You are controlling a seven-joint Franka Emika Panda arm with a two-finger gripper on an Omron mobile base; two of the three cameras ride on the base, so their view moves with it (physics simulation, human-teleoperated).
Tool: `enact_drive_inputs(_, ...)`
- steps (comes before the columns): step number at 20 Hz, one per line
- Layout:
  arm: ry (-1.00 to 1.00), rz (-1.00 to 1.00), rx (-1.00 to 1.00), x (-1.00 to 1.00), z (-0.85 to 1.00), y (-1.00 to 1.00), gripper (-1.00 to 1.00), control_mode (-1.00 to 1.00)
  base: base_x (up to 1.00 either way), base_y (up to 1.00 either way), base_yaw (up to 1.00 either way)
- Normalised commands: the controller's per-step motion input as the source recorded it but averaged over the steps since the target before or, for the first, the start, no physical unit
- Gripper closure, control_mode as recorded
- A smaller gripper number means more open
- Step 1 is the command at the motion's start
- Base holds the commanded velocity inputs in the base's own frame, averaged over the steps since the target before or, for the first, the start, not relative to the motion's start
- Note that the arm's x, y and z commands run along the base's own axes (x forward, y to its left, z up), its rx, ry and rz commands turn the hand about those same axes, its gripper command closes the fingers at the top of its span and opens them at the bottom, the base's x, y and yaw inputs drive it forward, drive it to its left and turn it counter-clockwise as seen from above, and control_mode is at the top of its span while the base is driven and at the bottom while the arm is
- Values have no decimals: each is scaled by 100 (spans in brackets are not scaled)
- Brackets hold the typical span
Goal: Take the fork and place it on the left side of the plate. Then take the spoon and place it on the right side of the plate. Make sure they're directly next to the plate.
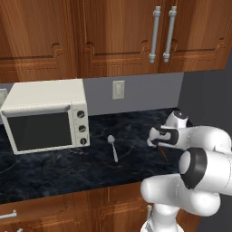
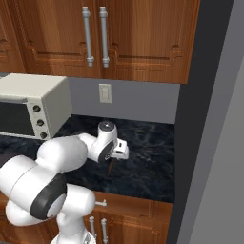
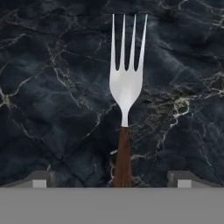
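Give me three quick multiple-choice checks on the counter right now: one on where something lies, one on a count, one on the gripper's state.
1. Where does the spoon lie?
A. On the dark counter, right of the toaster oven
B. On top of the toaster oven
C. Inside a cabinet

2. How many tines has the fork?
A. Two
B. Three
C. Four

3. How does the gripper stand?
A. Shut on the spoon
B. Open, fingertips either side of the fork's handle
C. Shut on nothing

Answers:
1. A, the left base view shows it flat on the marble beside the oven.
2. C, the hand view shows four points.
3. B, the fingertips stand wide apart from the brown handle.
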Motion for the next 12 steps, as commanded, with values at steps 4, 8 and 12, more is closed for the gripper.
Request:
enact_drive_inputs(4,0,0,0,32,-29,-1,-100,-100,0,0,0)
enact_drive_inputs(8,1,0,0,30,-27,-2,-100,-100,0,0,0)
enact_drive_inputs(12,0,0,0,27,-26,-5,-100,-100,0,0,0)
